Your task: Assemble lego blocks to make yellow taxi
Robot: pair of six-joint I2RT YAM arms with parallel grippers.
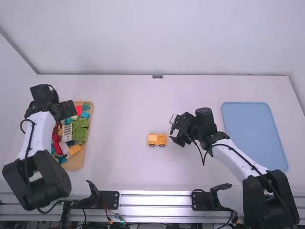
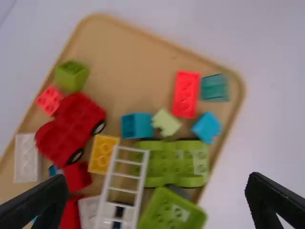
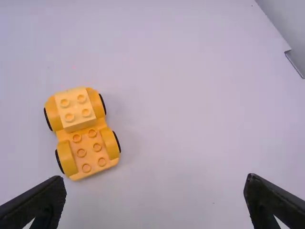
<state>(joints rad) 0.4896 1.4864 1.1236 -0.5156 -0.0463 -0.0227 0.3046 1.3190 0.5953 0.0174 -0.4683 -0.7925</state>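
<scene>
Over the tray hangs my left gripper (image 1: 66, 110); in the left wrist view the left gripper (image 2: 157, 178) is open, nothing between its fingers. Below it lies a yellow block (image 2: 98, 162) among others. Mid-table stands a yellow car (image 1: 157, 140), upright on its wheels. My right gripper (image 1: 173, 130) is just right of the car, above the table; seen from its wrist, the right gripper (image 3: 155, 178) is open and holds nothing. There the car (image 3: 90, 153) carries a paler yellow block (image 3: 75, 109) on one end, with bare studs on the other.
The wooden tray (image 1: 76, 164) at the left holds a red car (image 2: 71, 129), a white ladder piece (image 2: 125, 175), green pieces (image 2: 171, 162), a red brick (image 2: 186, 94) and several other blocks. A blue tray (image 1: 255, 133) lies at the right behind the right arm.
</scene>
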